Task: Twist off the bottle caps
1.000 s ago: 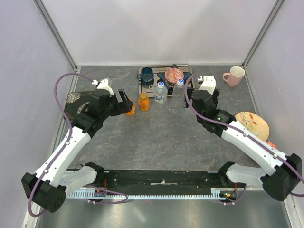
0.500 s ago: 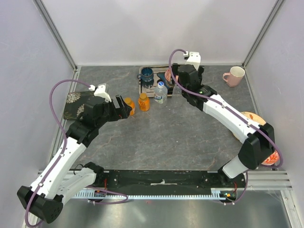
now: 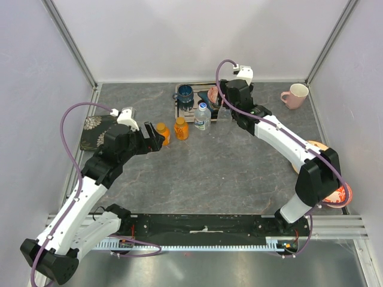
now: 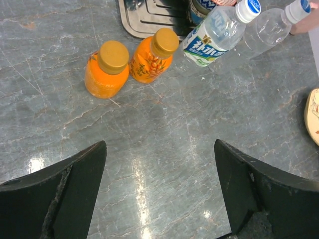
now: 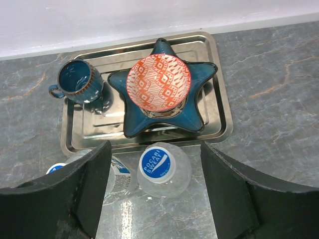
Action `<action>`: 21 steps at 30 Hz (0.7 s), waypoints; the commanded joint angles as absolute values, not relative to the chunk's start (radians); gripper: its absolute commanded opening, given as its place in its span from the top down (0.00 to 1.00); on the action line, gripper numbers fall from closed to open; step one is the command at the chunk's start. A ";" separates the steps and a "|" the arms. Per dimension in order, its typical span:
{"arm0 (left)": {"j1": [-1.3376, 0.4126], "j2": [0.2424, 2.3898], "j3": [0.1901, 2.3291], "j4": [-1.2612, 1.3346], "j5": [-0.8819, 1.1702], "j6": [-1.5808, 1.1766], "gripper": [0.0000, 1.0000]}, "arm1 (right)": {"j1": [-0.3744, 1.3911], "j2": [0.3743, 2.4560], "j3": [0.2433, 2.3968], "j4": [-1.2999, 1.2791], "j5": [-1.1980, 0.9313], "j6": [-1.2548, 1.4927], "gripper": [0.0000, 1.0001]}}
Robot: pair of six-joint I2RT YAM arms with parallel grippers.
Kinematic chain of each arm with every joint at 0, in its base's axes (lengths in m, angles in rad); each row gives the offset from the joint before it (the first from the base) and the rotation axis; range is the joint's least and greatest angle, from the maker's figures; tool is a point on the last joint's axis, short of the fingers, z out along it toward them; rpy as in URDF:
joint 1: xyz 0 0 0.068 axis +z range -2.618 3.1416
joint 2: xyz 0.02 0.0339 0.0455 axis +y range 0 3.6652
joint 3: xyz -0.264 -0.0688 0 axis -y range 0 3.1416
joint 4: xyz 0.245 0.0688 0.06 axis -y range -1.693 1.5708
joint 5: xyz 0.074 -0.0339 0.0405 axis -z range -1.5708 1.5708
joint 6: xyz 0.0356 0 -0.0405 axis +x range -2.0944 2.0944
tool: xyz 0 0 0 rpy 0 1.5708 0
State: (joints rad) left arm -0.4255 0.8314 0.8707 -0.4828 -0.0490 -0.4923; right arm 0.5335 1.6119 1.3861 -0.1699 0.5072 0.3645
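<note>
Bottle caps: four, all sitting on their bottles; by the look of them none is unscrewed yet.
Where: the bottles stand upright in a row on the stone table (image 3: 209,167), just in front of the metal tray (image 5: 219,114).
Row, from the left: left orange bottle (image 4: 102,74), right orange bottle (image 4: 149,62), labelled water bottle (image 4: 212,37), clear water bottle (image 5: 167,174).
Left gripper (image 4: 159,149): jaws wide apart, holding nothing.
Right gripper (image 5: 155,148): jaws apart, gripping nothing.
Key relation: the blue cap (image 5: 159,164) of the clear water bottle lies straight below the right gripper, between its two fingers. The bottle's long axis points up at the wrist.
Left side: the left orange bottle with its orange cap (image 4: 113,56) lies ahead of the left gripper and left of the gap between its fingers.
Nearer arm: the right arm for the clear water bottle, the left arm for the orange pair.
Next move, as a judgement: the right gripper need only drop straight down, while the left must shift forward and leftward first.
</note>
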 commanded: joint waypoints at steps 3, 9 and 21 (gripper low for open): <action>-0.430 0.836 0.861 -0.454 -0.046 -0.460 0.06 | 0.526 1.654 1.370 -0.120 0.449 0.383 0.23; -0.430 0.844 0.856 -0.456 -0.046 -0.460 0.06 | 0.525 1.669 1.356 -0.117 0.449 0.387 0.30; -0.430 0.839 0.848 -0.457 -0.055 -0.459 0.07 | 0.512 1.674 1.325 -0.114 0.457 0.400 0.54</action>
State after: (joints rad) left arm -0.4278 0.8448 0.8474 -0.4828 -0.0498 -0.4915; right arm 0.5198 1.6691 1.3354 -0.1429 0.4557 0.3859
